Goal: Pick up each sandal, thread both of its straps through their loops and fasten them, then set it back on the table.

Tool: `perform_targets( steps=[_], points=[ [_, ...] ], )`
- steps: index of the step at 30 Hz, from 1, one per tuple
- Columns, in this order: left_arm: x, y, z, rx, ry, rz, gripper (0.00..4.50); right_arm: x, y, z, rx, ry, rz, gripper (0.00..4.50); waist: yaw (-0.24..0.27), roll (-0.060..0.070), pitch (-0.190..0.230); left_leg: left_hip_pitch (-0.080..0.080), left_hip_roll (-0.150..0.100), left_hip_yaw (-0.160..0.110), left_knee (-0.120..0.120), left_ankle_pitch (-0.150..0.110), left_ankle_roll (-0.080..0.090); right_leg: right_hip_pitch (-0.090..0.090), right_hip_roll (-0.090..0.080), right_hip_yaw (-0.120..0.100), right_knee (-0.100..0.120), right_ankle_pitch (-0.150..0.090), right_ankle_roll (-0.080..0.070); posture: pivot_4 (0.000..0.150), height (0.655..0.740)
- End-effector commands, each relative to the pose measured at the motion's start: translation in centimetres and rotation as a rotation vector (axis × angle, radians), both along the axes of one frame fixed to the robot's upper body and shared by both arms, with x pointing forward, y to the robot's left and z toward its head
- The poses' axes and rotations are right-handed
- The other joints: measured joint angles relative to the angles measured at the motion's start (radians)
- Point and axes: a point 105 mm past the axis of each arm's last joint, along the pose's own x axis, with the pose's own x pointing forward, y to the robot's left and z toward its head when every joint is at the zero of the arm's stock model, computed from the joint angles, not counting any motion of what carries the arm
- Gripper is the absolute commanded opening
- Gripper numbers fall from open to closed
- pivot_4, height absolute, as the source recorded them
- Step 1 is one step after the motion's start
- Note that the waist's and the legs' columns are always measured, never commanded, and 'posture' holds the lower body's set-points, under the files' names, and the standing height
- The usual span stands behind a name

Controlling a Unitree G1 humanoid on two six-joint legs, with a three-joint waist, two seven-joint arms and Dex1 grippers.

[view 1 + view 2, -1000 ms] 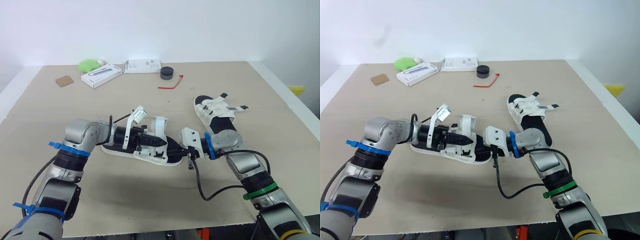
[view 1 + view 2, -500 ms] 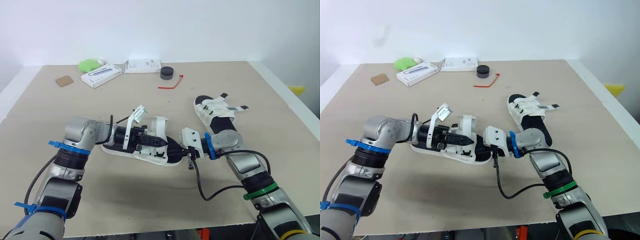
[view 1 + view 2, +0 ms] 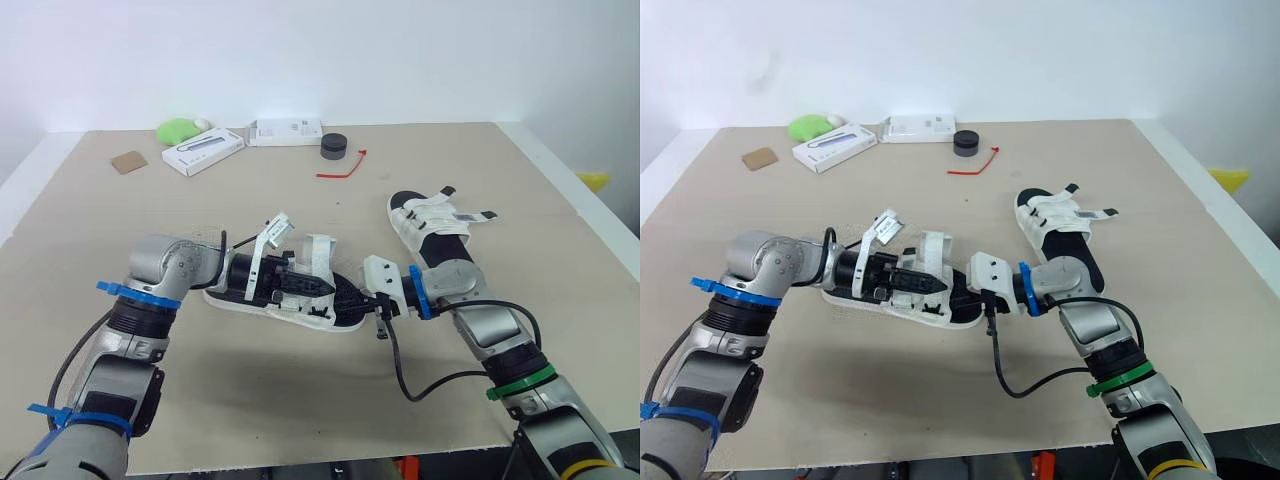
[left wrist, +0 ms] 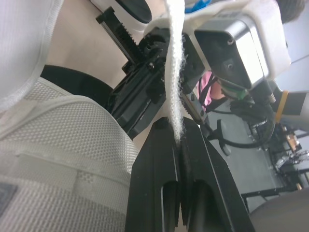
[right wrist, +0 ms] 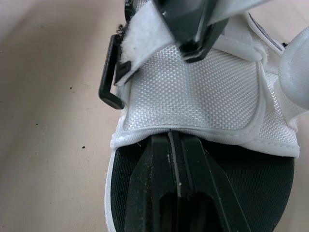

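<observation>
The near sandal [image 3: 300,297] lies on the table [image 3: 300,400] about mid-way across, between my two arms, not lifted clear as far as I can tell; its white strap [image 4: 174,87] is pinched edge-on in my left gripper [image 4: 179,137], jaws pressed together on it; my right gripper [image 5: 175,139] has its jaws pressed together too, tips at the hem of the mesh upper [image 5: 193,92], nipping it to steady the shoe, I judge; the black loop [image 5: 110,72] stands at the side of that upper, and the strap's free end sits just beside it, not yet through; so the step in hand is threading this strap; next I judge the left must steer the strap's tip into the loop's opening while the right keeps the upper from shifting, then pull through and press it down; the far sandal [image 3: 432,225] waits well apart to the right, straps splayed loose.
</observation>
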Motion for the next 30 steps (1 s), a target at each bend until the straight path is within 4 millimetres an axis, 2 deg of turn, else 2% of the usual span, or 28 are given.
perform_targets(
  steps=[1,10,19,24,30],
  points=[
    [0.7,0.2,-1.1,0.055,-0.055,0.018,0.03,-0.1,-0.1,0.0,-0.011,0.0,-0.002,0.0,0.0,0.0,0.0,0.0,0.0,0.0,0.0,0.0,0.0,0.0,0.0,0.0,0.0,0.0,0.0,0.15,0.74],
    [1.4,0.3,-2.6,0.131,-0.138,-0.006,0.03,0.0,-0.2,0.0,-0.012,-0.002,-0.007,0.0,0.0,0.0,0.0,0.0,-0.001,0.0,0.0,0.0,0.0,0.002,0.0,0.0,0.0,0.0,0.0,0.15,0.74],
    [-0.6,-0.3,-1.2,0.097,-0.259,-0.144,0.03,0.0,-0.3,0.0,-0.014,-0.003,-0.007,0.0,0.0,0.0,0.0,0.001,0.0,0.0,0.0,0.0,0.0,0.004,0.0,0.0,0.0,0.0,0.001,0.15,0.74],
    [-1.9,-0.4,-1.7,0.132,-0.302,-0.191,0.03,0.1,-0.3,0.0,-0.016,-0.005,-0.003,0.0,0.0,0.0,0.0,0.001,0.0,0.0,0.0,0.0,0.0,0.003,0.0,0.0,-0.001,-0.001,0.001,0.15,0.74],
    [-2.4,-0.2,-2.1,0.14,-0.311,-0.174,0.03,0.1,-0.2,0.0,-0.017,-0.007,0.002,0.0,0.0,0.0,0.0,0.001,0.0,0.0,0.0,0.0,0.0,0.004,0.0,0.0,-0.001,-0.001,0.001,0.15,0.74]
  ],
)
